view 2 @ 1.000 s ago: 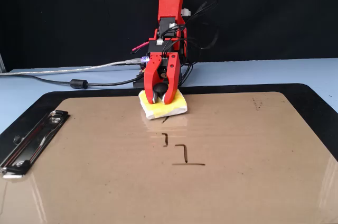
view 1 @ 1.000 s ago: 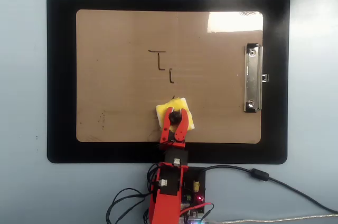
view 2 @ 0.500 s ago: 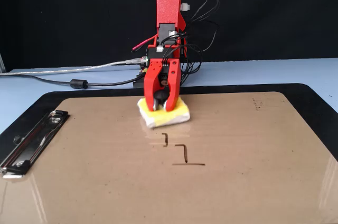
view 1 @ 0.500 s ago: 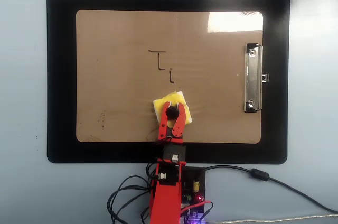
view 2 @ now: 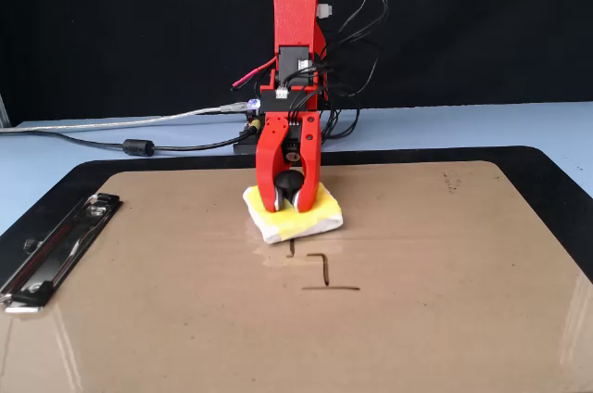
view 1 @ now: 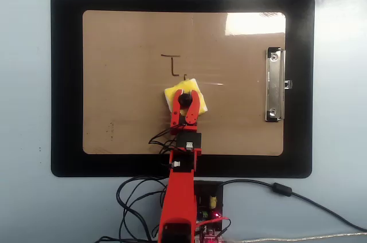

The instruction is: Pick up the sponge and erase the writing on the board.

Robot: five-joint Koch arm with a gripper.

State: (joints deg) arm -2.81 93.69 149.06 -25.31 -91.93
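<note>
Though soft and light, the sponge (view 1: 186, 95) offers a stiff knob (view 1: 184, 100) to take hold of; end effector (view 2: 288, 200) is clamped on it, pressing the sponge flat on the board (view 2: 445, 291), beside the writing (view 2: 321, 272).

Even, bright illumination in both views, with sharp focus throughout. In the overhead view a white glare patch washes out the upper right corner of the glossy board (view 1: 114, 82), and a thin bright streak lies near its centre. In the fixed view the board (view 2: 463, 300) mirrors faint reflections along its lower edge; the backdrop is uniformly black. Shadows are soft and short.
</note>
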